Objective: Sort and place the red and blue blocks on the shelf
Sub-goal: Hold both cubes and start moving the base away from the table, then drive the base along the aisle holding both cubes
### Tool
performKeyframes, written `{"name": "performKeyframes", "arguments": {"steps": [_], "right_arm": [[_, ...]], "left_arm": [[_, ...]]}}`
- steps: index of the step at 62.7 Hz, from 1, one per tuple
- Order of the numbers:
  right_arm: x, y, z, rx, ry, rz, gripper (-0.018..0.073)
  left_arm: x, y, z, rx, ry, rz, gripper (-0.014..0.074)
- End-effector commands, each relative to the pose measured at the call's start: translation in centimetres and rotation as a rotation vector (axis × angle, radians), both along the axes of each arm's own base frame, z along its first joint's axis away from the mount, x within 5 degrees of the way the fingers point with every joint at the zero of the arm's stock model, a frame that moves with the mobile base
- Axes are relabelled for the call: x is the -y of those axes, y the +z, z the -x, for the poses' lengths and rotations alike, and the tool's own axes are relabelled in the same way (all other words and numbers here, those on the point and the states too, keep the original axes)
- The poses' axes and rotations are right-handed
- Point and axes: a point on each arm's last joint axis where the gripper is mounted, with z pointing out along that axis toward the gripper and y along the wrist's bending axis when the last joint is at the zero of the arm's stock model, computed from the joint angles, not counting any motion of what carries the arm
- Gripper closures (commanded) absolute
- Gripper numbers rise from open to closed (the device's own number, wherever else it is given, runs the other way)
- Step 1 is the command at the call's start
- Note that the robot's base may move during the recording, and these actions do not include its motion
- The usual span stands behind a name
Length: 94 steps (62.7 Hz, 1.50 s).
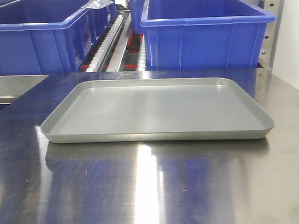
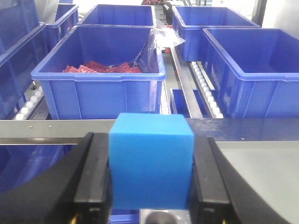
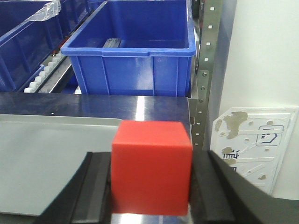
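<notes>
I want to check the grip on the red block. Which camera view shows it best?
The right wrist view: the red block fills the foreground, clamped between the fingers of the right gripper. The front view shows the grey tray but no block; the left wrist view shows the blue block instead.

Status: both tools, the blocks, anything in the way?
Left tool shut on blue block. Right tool shut on red block. Big blue bins sit on the shelf ahead; grey tray bare.
</notes>
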Motion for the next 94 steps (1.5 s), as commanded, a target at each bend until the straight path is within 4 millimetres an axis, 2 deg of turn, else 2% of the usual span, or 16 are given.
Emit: {"name": "performKeyframes", "arguments": {"steps": [1, 94], "right_arm": [[0.10, 1.63, 0.05, 0.105, -0.013, -0.010, 0.0503], [0.10, 1.63, 0.05, 0.105, -0.013, -0.010, 0.0503]], "left_arm": [[-0.05, 1.65, 0.12, 0.104, 0.005, 0.012, 0.0472], [-0.05, 1.65, 0.12, 0.104, 0.005, 0.012, 0.0472]]}}
